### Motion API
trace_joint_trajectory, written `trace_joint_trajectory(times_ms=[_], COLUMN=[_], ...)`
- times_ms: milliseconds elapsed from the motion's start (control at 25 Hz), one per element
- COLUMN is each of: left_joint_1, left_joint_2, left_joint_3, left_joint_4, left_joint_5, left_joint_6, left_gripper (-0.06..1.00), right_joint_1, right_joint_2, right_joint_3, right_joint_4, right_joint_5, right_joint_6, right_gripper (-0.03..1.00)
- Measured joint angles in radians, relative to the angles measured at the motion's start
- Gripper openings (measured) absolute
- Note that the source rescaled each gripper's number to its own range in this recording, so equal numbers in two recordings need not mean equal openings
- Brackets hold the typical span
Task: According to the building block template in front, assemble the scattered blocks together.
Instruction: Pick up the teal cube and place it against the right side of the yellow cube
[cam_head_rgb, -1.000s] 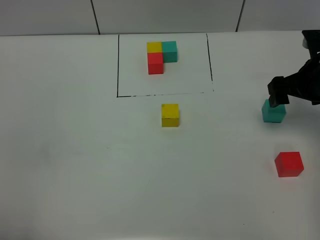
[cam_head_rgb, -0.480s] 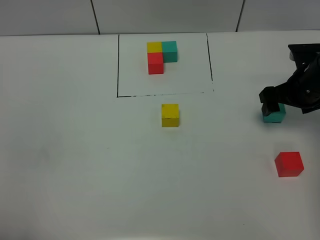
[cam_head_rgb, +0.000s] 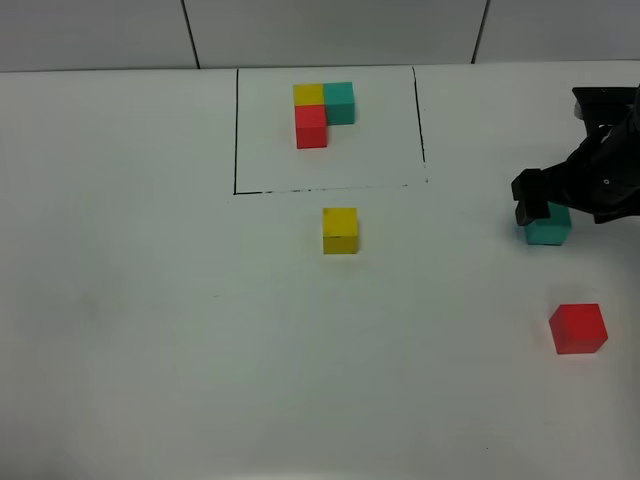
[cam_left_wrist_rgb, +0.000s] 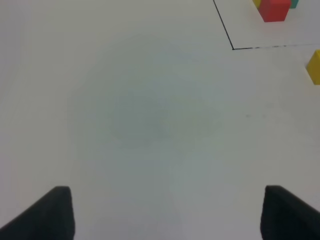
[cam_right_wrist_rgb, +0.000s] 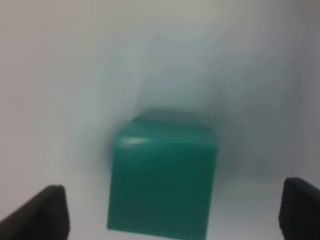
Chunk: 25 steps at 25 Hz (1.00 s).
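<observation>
The building block template (cam_head_rgb: 323, 112) is a yellow, teal and red L inside a thin black rectangle at the table's far middle; its red cube (cam_left_wrist_rgb: 274, 9) also shows in the left wrist view. Of the scattered blocks, the yellow cube (cam_head_rgb: 340, 230) (cam_left_wrist_rgb: 315, 65) sits just in front of the frame. The teal cube (cam_head_rgb: 549, 231) (cam_right_wrist_rgb: 162, 182) lies at the right, and the red cube (cam_head_rgb: 578, 328) nearer the front right. My right gripper (cam_head_rgb: 547, 210) (cam_right_wrist_rgb: 172, 210) is open, low over the teal cube with a finger on either side. My left gripper (cam_left_wrist_rgb: 170, 215) is open over bare table.
The black frame line (cam_head_rgb: 236, 130) (cam_left_wrist_rgb: 232, 47) borders the template area. The white table (cam_head_rgb: 150, 300) stretches wide to the left and front. The right arm's black body (cam_head_rgb: 605, 170) hangs over the right edge of the table.
My right gripper has come down and a little left, from beside the teal cube's far edge to astride it. The cubes have not moved.
</observation>
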Motion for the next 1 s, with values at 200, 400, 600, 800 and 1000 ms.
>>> trace_joint_trajectory(times_ms=[200, 400, 600, 800, 1000], left_joint_1=[0.000, 0.000, 0.000, 0.000, 0.000], left_joint_2=[0.000, 0.000, 0.000, 0.000, 0.000], left_joint_3=[0.000, 0.000, 0.000, 0.000, 0.000], left_joint_4=[0.000, 0.000, 0.000, 0.000, 0.000], left_joint_5=[0.000, 0.000, 0.000, 0.000, 0.000], left_joint_6=[0.000, 0.000, 0.000, 0.000, 0.000], left_gripper=[0.70, 0.70, 0.70, 0.70, 0.70], right_joint_1=[0.000, 0.000, 0.000, 0.000, 0.000], right_joint_2=[0.034, 0.053, 0.086, 0.087, 0.087], right_joint_3=[0.000, 0.000, -0.001, -0.002, -0.002], right_joint_4=[0.001, 0.004, 0.007, 0.008, 0.008], right_joint_5=[-0.027, -0.057, -0.069, -0.079, -0.078], right_joint_6=[0.000, 0.000, 0.000, 0.000, 0.000], right_gripper=[0.73, 0.73, 0.73, 0.73, 0.68])
